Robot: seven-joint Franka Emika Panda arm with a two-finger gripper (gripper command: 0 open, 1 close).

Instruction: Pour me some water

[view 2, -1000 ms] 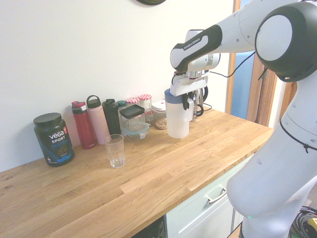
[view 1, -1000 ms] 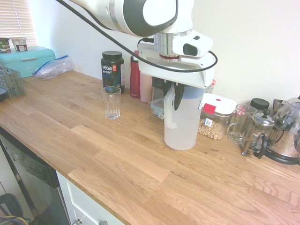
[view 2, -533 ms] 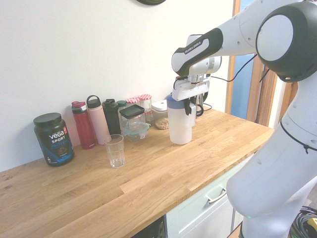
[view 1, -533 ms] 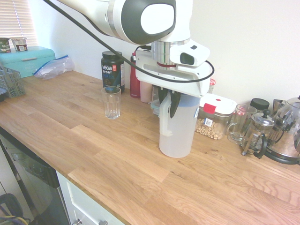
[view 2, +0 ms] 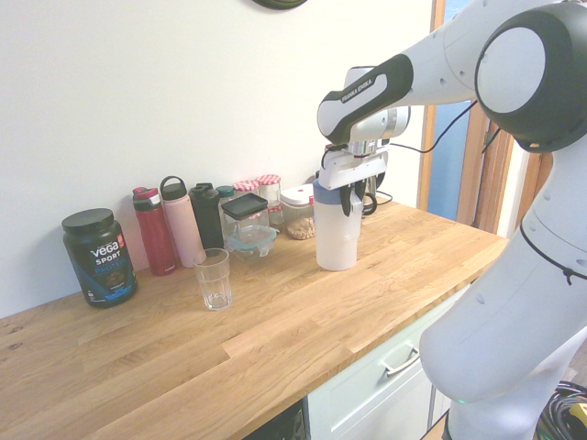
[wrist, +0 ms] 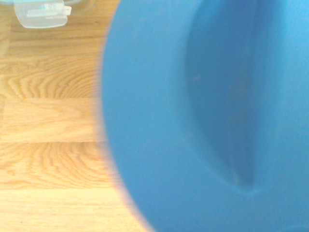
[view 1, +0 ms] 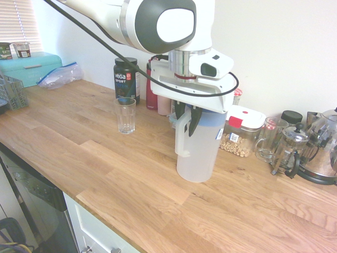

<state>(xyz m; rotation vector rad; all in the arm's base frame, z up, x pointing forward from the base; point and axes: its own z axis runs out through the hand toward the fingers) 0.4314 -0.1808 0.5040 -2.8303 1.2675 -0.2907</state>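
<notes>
Wooden countertop (view 1: 105, 174), end effector (view 1: 187, 117) at pitcher (view 1: 197, 153) handle, grip unclear, blurred blue lid (wrist: 207, 116) filling wrist view

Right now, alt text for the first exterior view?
A white robot arm's gripper sits at the handle of a translucent pitcher with a blue lid, standing on a wooden counter. An empty glass stands apart from it, bottles and jars along the wall.
</notes>
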